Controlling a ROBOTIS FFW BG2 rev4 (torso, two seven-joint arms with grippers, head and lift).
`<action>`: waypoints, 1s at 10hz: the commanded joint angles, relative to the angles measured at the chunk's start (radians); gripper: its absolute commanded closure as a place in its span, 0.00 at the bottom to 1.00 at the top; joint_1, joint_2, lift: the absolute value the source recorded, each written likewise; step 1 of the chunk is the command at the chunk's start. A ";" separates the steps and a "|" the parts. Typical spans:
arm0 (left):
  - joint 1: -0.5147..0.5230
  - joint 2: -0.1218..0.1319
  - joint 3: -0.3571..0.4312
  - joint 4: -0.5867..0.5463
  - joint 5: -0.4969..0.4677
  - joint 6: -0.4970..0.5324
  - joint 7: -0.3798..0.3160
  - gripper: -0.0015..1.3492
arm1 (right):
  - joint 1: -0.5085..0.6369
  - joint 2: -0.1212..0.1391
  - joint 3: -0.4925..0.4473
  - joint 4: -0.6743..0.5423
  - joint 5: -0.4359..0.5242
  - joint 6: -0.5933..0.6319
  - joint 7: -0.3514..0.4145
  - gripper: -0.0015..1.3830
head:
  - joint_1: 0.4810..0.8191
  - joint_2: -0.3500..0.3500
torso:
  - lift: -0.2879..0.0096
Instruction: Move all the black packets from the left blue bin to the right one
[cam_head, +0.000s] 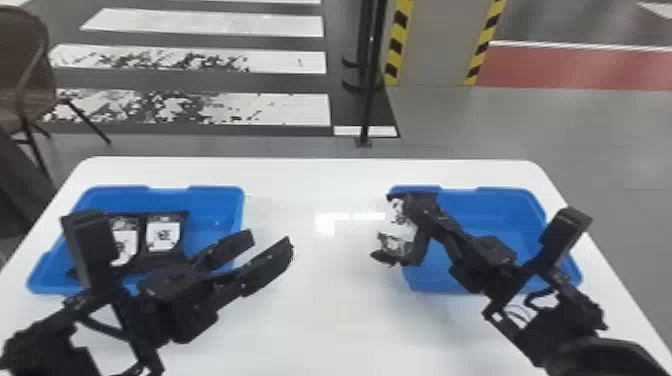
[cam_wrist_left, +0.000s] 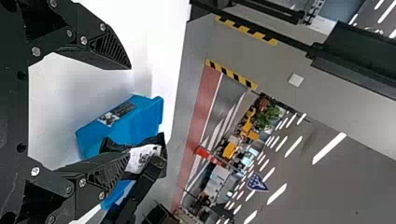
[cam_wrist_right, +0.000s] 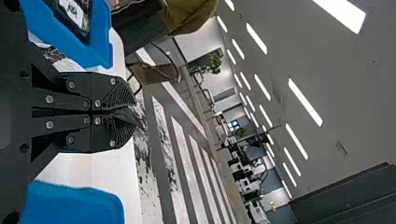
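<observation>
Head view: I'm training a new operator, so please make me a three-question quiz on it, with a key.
1. True or false: the fingers of the left gripper stand apart.

2. Which holds a black packet by the right blue bin?
a) the left gripper
b) the right gripper
c) neither gripper

3. Fill in: the packets lying in the left blue bin show labels that are ____ in colour.

Key: 1 true; 2 b; 3 white.

Left hand (cam_head: 272, 240) spread wide, right hand (cam_head: 416, 209) clamped
</observation>
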 joint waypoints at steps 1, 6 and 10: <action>0.048 -0.006 0.047 -0.069 0.000 -0.010 0.010 0.31 | -0.054 -0.015 -0.046 0.072 0.047 -0.001 -0.003 0.93 | 0.63 0.40 | 0.50; 0.092 -0.019 0.125 -0.130 0.000 -0.033 0.021 0.31 | -0.149 -0.018 -0.170 0.261 0.185 -0.075 -0.042 0.29 | 0.63 0.28 | 0.50; 0.089 -0.019 0.169 -0.128 -0.026 -0.018 0.024 0.31 | 0.118 0.048 -0.158 -0.033 0.233 -0.173 -0.059 0.09 | 0.63 0.29 | 0.50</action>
